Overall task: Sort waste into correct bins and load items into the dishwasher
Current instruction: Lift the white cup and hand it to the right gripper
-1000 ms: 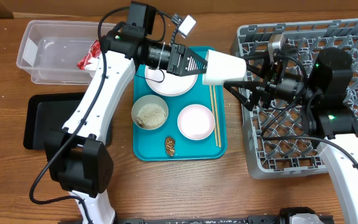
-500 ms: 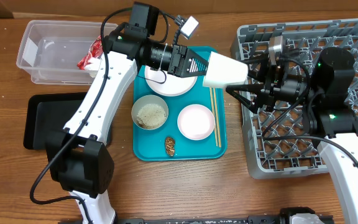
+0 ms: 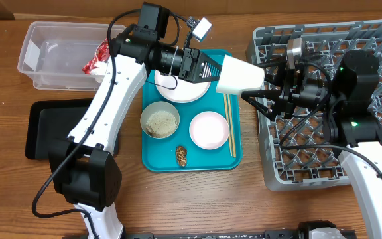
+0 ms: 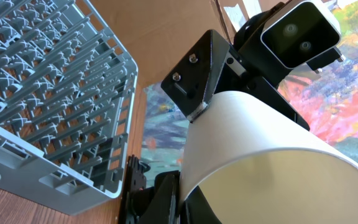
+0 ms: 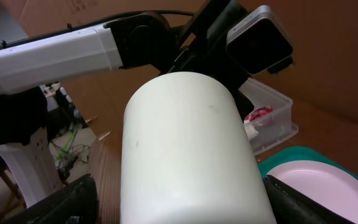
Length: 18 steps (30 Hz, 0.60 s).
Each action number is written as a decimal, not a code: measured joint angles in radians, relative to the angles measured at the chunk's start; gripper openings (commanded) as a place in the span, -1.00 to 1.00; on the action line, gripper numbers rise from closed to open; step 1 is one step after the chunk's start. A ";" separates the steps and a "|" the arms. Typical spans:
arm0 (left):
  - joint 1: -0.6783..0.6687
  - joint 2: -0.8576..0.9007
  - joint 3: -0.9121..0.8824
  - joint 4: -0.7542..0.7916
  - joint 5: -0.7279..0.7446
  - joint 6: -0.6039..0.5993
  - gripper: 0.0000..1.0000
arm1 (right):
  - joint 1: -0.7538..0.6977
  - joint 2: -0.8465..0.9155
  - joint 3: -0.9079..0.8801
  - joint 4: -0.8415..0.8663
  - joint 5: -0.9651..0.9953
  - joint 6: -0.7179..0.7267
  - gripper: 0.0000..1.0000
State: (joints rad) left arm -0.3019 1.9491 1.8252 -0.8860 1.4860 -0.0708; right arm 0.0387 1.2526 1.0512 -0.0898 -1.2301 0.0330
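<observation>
1. Pinching a white cup [image 3: 241, 73] by its rim with the left hand [image 3: 207, 68] — fingers pressed together on the wall, cup held sideways in the air, mouth toward that hand, base pointing at the grey dish rack [image 3: 297, 159].
2. Hanging over the far right corner of the teal tray [image 3: 154, 157], bridging the gap between tray and rack, clear of both.
3. Facing the cup from the rack side with the right hand [image 3: 252, 79] — fingers spread wide, one on either side of the cup's base end; cannot tell whether they touch it.
4. Resting on the teal tray:
   - a white plate [image 3: 178, 89], partly under the left arm
   - a bowl of rice grains [image 3: 160, 121]
   - a pale pink plate [image 3: 209, 129] just beside the bowl
   - chopsticks [image 3: 229, 123] lying along the right edge
   - a small brown lump [image 3: 181, 155] at the near edge
5. Lying in the clear tub [image 3: 45, 60] at the far left of the bench [image 3: 197, 206]: a red-and-white snack wrapper [image 3: 95, 61], against the tub's right end.
6. Sitting nearer the arm bases than the tub: a black tray [image 3: 45, 133], its right part hidden by the left arm.
</observation>
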 measured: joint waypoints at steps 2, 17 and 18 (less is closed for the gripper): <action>0.000 0.000 0.000 0.000 0.000 0.000 -0.92 | 0.000 0.000 0.000 0.000 0.000 0.000 0.69; -0.032 0.000 0.000 0.000 -0.002 0.000 -0.93 | 0.000 0.000 0.000 0.000 -0.021 0.000 0.67; -0.032 0.000 0.000 0.000 -0.002 0.000 -0.92 | 0.000 0.000 0.000 0.000 -0.021 0.000 0.65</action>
State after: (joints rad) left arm -0.3344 1.9491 1.8252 -0.8860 1.4841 -0.0708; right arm 0.0391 1.2526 1.0512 -0.0898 -1.2507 0.0334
